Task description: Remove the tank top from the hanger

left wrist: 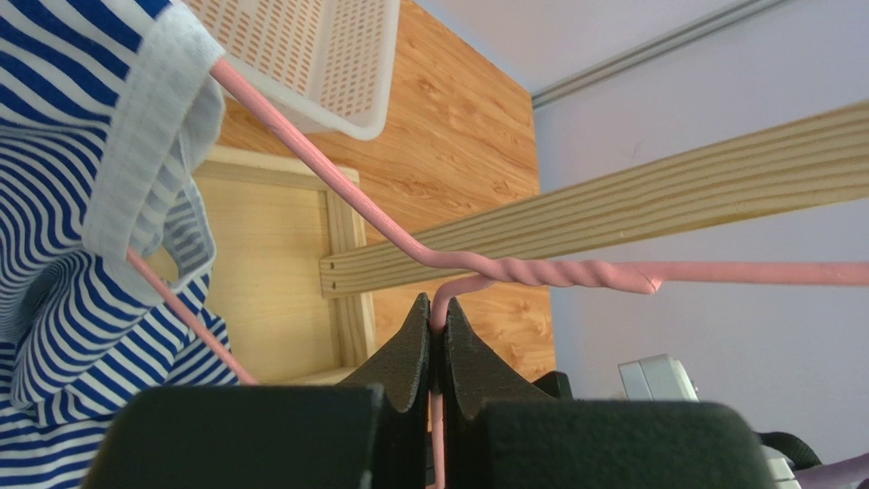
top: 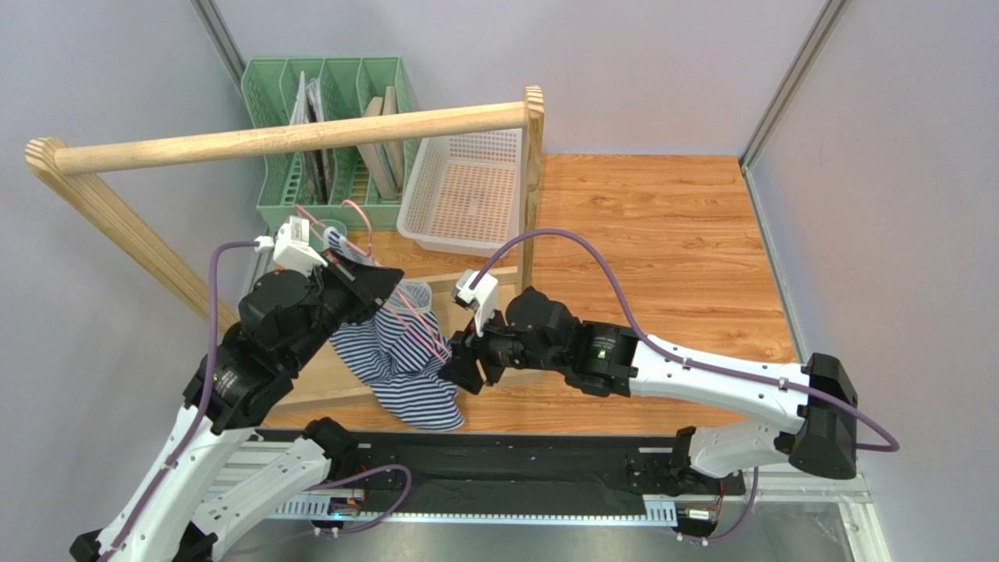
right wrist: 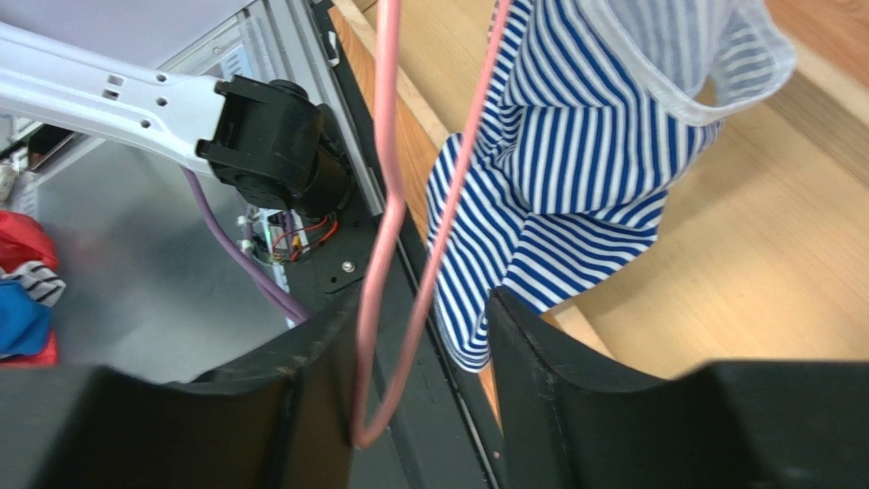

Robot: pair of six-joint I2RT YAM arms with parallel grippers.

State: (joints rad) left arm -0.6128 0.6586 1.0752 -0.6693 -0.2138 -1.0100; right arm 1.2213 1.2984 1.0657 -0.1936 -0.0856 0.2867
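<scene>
The striped tank top (top: 399, 357) hangs bunched on the pink hanger (top: 405, 307) between the two arms, off the wooden rail. My left gripper (top: 373, 285) is shut on the hanger's wire just below its twisted neck (left wrist: 551, 273); the top (left wrist: 71, 204) hangs to the left in that view. My right gripper (top: 460, 365) is open at the top's right edge. In the right wrist view the hanger's bare corner (right wrist: 382, 306) lies between its fingers (right wrist: 311, 377), and the top (right wrist: 571, 173) hangs beside the right finger.
A wooden rail (top: 293, 135) on a wooden stand crosses above the scene. A white mesh basket (top: 463, 187) and a green file rack (top: 328, 129) stand behind it. The table's black front edge (top: 493, 463) lies below the top.
</scene>
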